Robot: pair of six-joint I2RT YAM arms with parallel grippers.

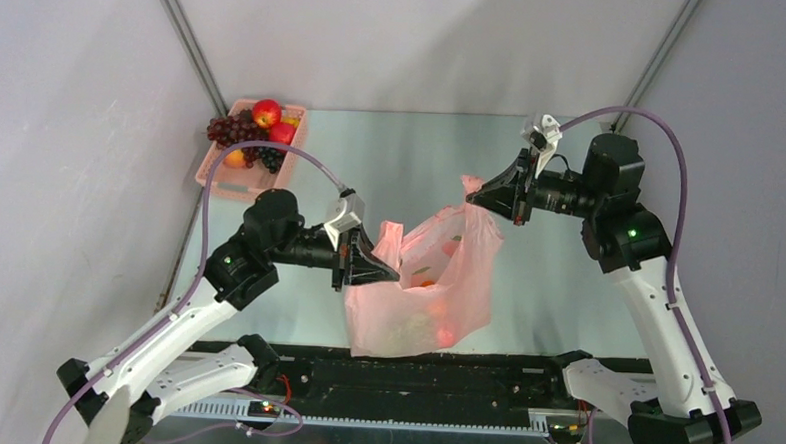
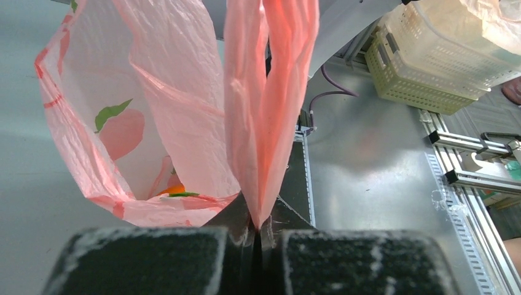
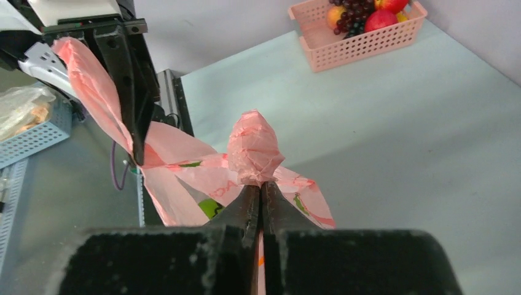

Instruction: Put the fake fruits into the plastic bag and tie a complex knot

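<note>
The pink plastic bag [image 1: 436, 284] hangs between both grippers above the table's near middle. My left gripper [image 1: 392, 275] is shut on one handle [image 2: 267, 110], pinched at the fingertips [image 2: 258, 224]. Up and to the right, my right gripper [image 1: 473, 195] is shut on the other handle, which bunches just past its tips [image 3: 253, 147]. Fake fruits show through the bag: a red one [image 1: 447, 336], an orange [image 2: 175, 190] and a green one [image 3: 211, 208]. More fake fruits lie in the far-left basket: a red apple [image 1: 267, 112] and grapes [image 1: 231, 130].
The pink lattice basket [image 1: 219, 177] stands at the table's far left corner. A black rail [image 1: 412, 378] runs along the near edge between the arm bases. Off the table are pale crates [image 2: 430, 55] and a blue basket [image 3: 31, 138].
</note>
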